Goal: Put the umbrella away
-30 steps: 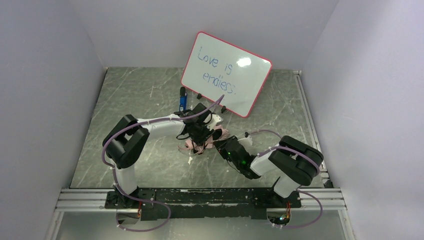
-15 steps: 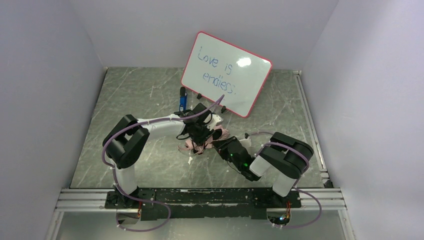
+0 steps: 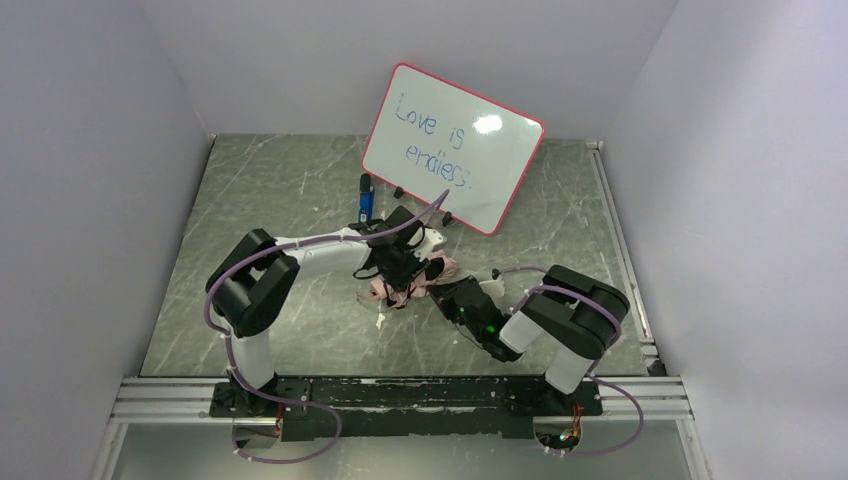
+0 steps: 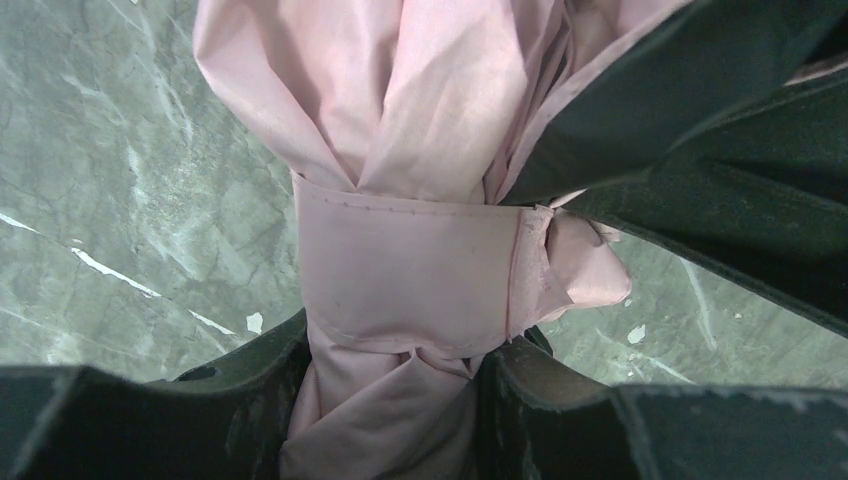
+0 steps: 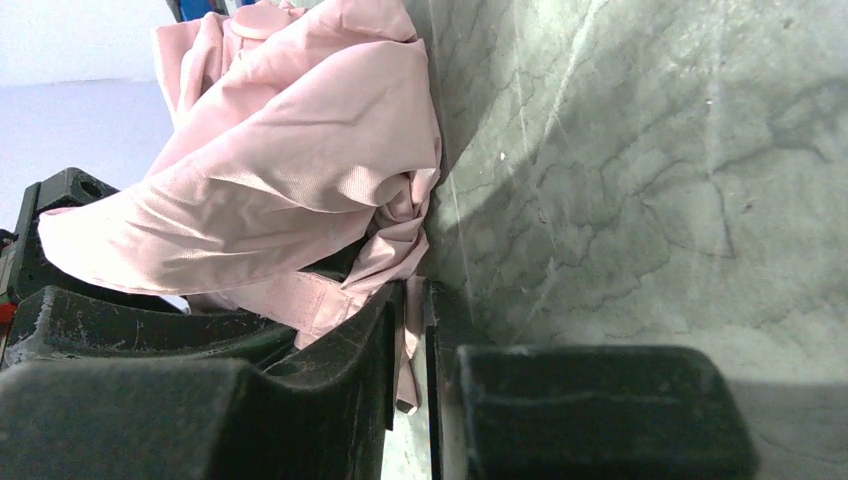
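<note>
— Where was the umbrella (image 3: pixel 388 291) found?

— It was seen lying bunched up on the marbled table (image 3: pixel 280 190), near the middle, in front of the red-framed whiteboard (image 3: pixel 455 145) and between the two arms.

— How was the left gripper (image 4: pixel 390 375) set?

— It was partly closed. Its fingers were pressed against either side of the gathered pink fabric, just below the wrap band (image 4: pixel 410 270), so the bundle was held.

— And the right gripper (image 5: pixel 412 300)?

— Its jaws were drawn almost together, and a thin strip of the pink fabric was pinched between them, low by the tabletop. The rest of the canopy was seen heaped just beyond the fingertips.
</note>
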You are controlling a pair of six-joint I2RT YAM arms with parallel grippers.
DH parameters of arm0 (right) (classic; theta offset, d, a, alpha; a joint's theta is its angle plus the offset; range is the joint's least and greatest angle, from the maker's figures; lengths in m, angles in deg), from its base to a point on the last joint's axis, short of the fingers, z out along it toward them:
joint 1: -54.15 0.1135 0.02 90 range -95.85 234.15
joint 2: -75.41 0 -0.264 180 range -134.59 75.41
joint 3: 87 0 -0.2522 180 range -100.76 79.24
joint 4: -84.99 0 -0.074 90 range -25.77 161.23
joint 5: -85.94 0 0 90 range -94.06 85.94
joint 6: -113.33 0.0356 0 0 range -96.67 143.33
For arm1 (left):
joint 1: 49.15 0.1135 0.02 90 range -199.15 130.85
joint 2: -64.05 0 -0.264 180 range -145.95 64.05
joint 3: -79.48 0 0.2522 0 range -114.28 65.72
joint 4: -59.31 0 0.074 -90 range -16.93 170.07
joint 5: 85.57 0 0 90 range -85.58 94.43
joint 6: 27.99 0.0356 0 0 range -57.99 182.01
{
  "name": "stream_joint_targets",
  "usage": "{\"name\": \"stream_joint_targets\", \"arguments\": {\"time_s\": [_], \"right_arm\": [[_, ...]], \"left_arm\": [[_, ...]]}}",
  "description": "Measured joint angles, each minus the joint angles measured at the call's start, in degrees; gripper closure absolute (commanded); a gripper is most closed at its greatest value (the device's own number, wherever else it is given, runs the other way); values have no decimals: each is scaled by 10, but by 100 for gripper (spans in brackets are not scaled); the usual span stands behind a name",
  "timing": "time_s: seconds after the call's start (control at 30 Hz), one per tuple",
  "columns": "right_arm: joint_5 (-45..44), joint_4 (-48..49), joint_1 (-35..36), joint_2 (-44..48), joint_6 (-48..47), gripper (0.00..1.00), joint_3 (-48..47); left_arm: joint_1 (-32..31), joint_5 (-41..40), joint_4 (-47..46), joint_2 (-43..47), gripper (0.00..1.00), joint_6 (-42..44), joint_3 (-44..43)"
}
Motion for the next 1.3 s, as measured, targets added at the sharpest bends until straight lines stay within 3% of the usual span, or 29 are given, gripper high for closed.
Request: {"name": "stream_joint_targets", "arguments": {"time_s": [0.07,0.23,0.67,1.3], "right_arm": [[-2,1,-1,-1,-2,81,-1],[1,36,-8,-30,-7,100,-4],[15,131,-13,-42,-76,100,45],[50,108,-2,76,-178,100,94]], "left_arm": [[0,0,0,-1,95,0,0],[0,0,0,-1,95,0,0],[-3,-11,1,-1,95,-7,-1],[-9,-17,2,-2,95,-13,-3]]}}
